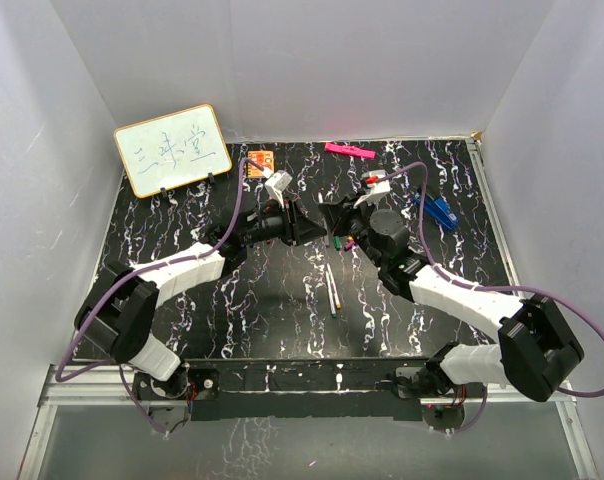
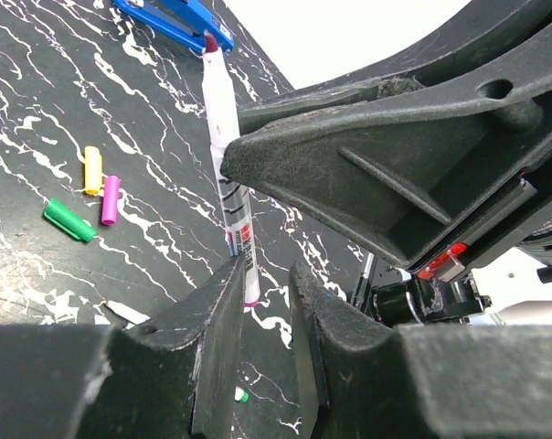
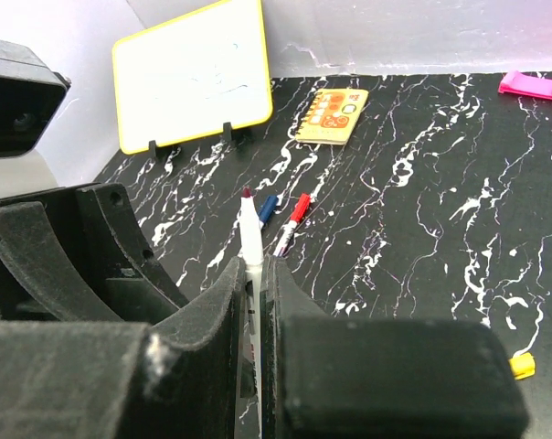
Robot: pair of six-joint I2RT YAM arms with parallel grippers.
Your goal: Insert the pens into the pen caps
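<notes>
Right wrist view: right end effector (image 3: pixel 255 274) clamps a white pen (image 3: pixel 250 240); left end effector (image 2: pixel 267 293) has its open fingers around the same pen's lower end.

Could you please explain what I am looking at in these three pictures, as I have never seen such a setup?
These are two robot arms bolted at the near edge of a black marbled table. One picture looks down from above and behind them; the other two come from a camera on each wrist, so each shows its own fingers.

The arms meet mid-table. The right gripper is shut on a white pen with a dark red tip. In the left wrist view the left gripper has its fingers around the same pen's lower end.

On the table lie yellow, purple and green caps, loose pens, a whiteboard, a small orange card, a pink bar and a blue object.
</notes>
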